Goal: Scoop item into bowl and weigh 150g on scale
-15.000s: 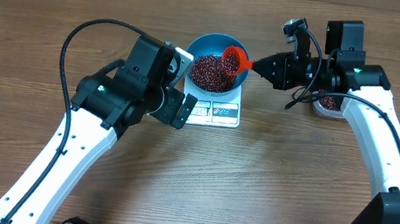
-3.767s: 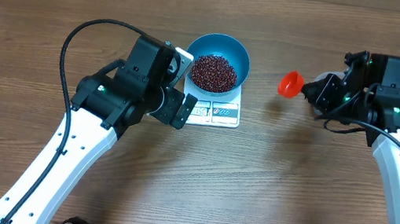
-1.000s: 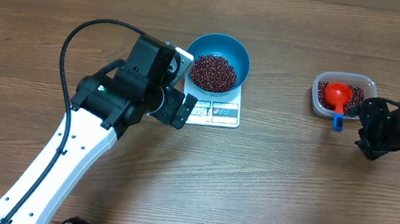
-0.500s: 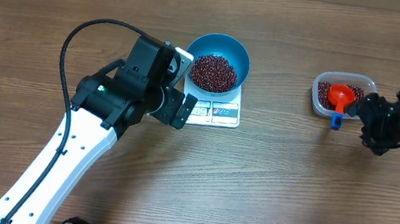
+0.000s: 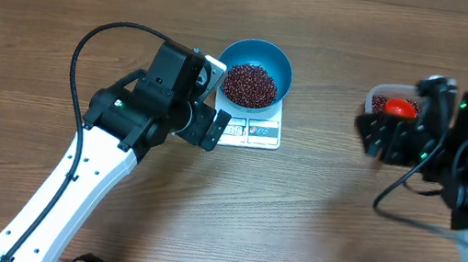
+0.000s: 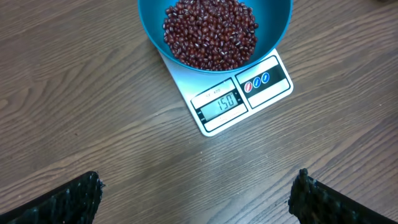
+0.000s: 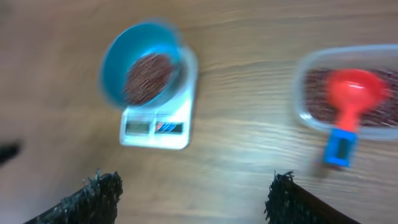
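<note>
— Starting with the beans [image 6: 210,32]: where do we see them?
— We see them heaped in the bowl [image 6: 275,25], which sits on the far part of the scale [image 6: 264,78]; its display [image 6: 219,103] reads 150.
— And our grippers?
— Our left gripper [image 6: 198,198] hangs left of the scale, jaws wide apart, empty. Our right gripper [image 7: 193,199] is off to the right, jaws apart, holding nothing. A scoop [image 7: 353,93] lies in the tub [image 7: 301,93] of beans, well right of the scale.
</note>
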`<state>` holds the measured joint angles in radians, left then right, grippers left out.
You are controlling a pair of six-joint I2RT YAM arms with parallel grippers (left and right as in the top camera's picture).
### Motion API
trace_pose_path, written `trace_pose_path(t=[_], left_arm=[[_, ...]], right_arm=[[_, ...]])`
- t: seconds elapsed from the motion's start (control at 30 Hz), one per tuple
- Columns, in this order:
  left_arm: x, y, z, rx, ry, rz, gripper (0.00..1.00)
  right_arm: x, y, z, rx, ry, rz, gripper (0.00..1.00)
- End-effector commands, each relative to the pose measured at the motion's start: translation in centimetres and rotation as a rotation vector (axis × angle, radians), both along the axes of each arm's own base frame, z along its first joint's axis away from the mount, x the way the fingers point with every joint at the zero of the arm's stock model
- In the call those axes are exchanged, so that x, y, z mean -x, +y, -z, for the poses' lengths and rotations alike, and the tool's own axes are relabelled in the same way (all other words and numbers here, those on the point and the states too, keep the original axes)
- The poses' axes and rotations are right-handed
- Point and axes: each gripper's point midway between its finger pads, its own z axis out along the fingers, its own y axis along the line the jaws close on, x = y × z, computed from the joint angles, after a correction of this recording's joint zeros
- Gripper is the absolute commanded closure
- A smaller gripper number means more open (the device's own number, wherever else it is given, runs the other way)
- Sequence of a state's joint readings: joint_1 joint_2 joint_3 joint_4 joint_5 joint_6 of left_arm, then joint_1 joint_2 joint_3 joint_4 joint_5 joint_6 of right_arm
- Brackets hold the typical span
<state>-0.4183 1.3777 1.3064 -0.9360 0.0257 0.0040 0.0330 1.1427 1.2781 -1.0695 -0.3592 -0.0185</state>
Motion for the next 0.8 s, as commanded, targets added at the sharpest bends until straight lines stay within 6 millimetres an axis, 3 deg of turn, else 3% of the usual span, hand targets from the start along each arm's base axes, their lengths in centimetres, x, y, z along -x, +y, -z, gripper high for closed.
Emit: trace_pose_path(t=[0.0, 0.2, 0.77], left_arm=[[-0.3, -0.1, -0.3, -0.009, -0.012, 0.014, 0.01], [-0.3, -0.1, -0.3, -0.009, -0.012, 0.015, 0.00], [-0.3, -0.1, -0.3, -0.009, -0.012, 0.015, 0.01]], right_arm=[[1.7, 3.2, -0.7, 0.052, -0.063, -0.241, 0.23], [2.4, 5.6, 1.0, 0.072, -0.031, -0.352, 0.22], [1.7, 6.1, 1.1, 0.053, -0.036, -0.359, 0.19]])
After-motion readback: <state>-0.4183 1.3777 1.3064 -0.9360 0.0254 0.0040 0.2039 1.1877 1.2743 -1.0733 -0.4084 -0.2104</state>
